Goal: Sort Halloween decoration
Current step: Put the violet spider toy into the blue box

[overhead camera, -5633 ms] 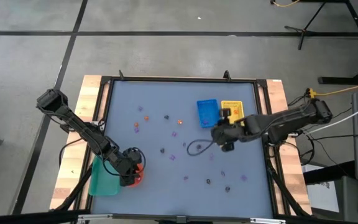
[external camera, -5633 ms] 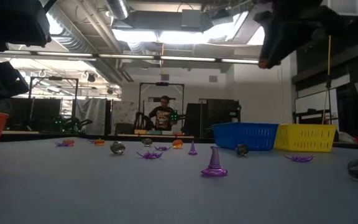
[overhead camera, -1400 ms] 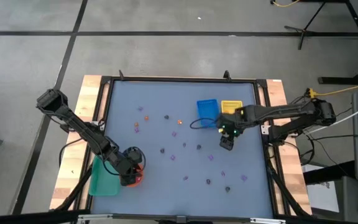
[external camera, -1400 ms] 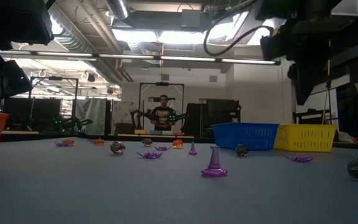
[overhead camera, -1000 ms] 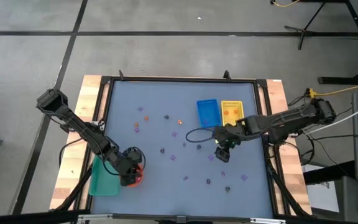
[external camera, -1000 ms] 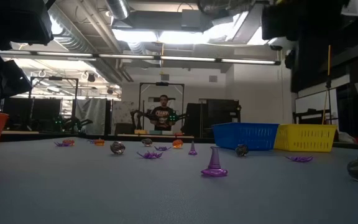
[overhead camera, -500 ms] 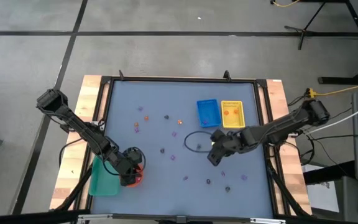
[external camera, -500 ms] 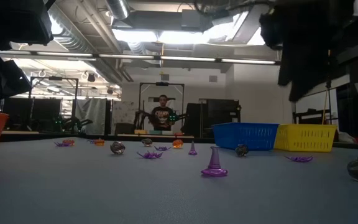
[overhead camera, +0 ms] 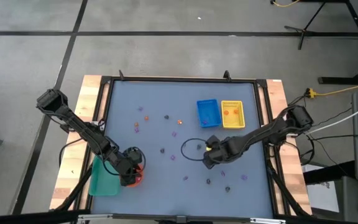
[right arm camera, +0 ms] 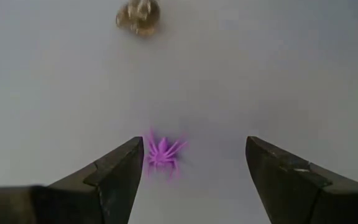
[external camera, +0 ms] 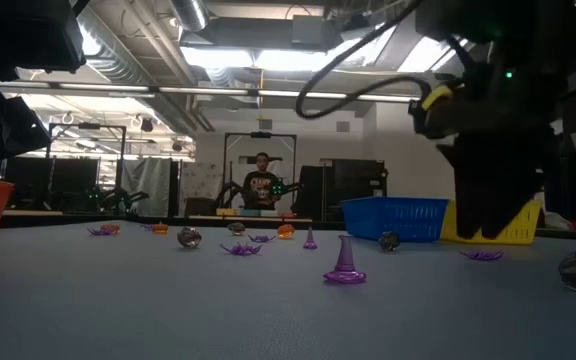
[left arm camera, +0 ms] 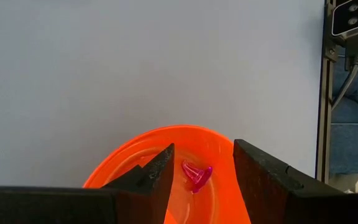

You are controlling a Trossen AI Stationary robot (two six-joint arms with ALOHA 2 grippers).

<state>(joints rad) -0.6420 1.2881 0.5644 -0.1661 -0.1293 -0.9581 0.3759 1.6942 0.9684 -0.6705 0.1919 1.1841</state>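
blue tray [overhead camera: 207, 112] beside yellow tray [overhead camera: 232, 114] | green tray [overhead camera: 103, 178] at table [overhead camera: 154, 186] edge | orange bowl [left arm camera: 166, 155] next to it | person [external camera: 261, 190] far back

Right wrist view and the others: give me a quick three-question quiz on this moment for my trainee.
1. True or false: the right tool hovers open above a purple spider piece.
2. Which container is the left tool over?
A. blue tray
B. orange bowl
C. yellow tray
3. Fill in: in the high view, the blue tray sits directly beside the ____ tray.

Key: 1 true. 2 B; a pink piece lies inside the bowl. 3 yellow.
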